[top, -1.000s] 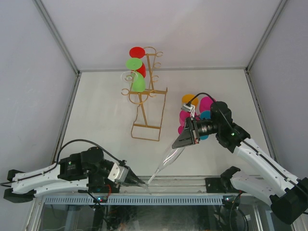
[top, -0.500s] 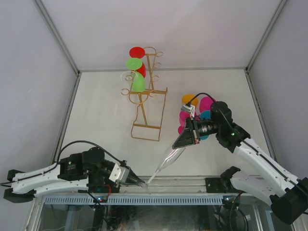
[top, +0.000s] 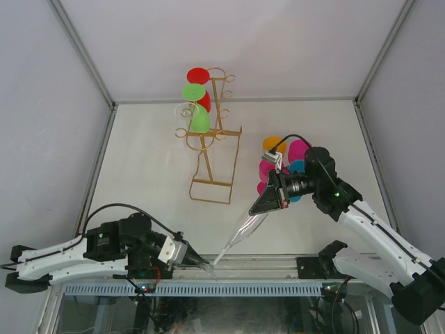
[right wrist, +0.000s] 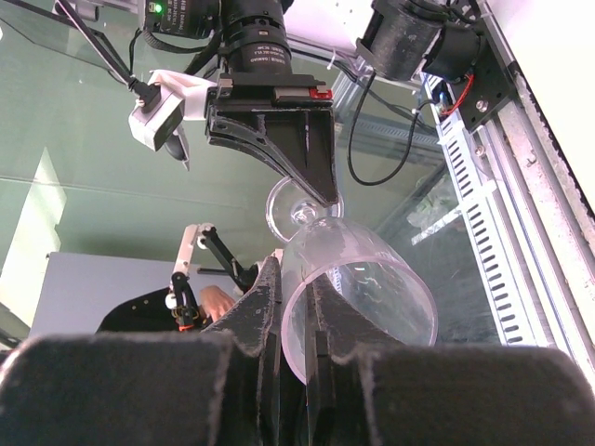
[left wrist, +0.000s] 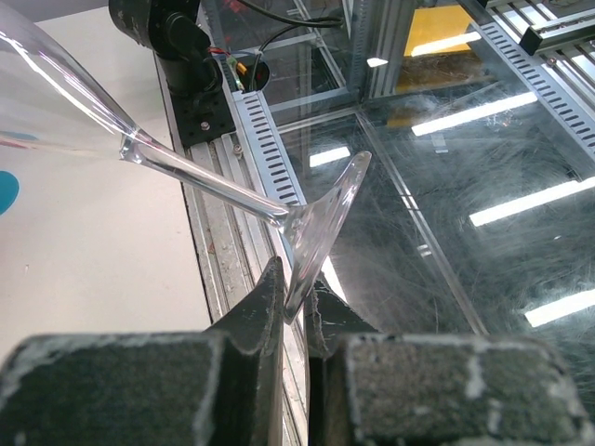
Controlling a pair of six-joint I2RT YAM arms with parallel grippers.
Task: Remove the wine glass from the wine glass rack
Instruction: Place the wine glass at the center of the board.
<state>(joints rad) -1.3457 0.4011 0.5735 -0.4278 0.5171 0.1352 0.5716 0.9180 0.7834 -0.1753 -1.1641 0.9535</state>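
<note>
A clear wine glass hangs in the air between both arms, off the gold wire wine glass rack. My right gripper is shut on the rim of its bowl, one finger inside and one outside. My left gripper is shut on the edge of its foot at the near table edge; the stem runs up-right. The rack stands at the back centre and holds a green glass and a red one.
Several coloured glasses, pink, orange and teal, stand on the table right of centre, behind my right gripper. The table's metal front rail lies under my left gripper. Grey walls enclose the table on three sides.
</note>
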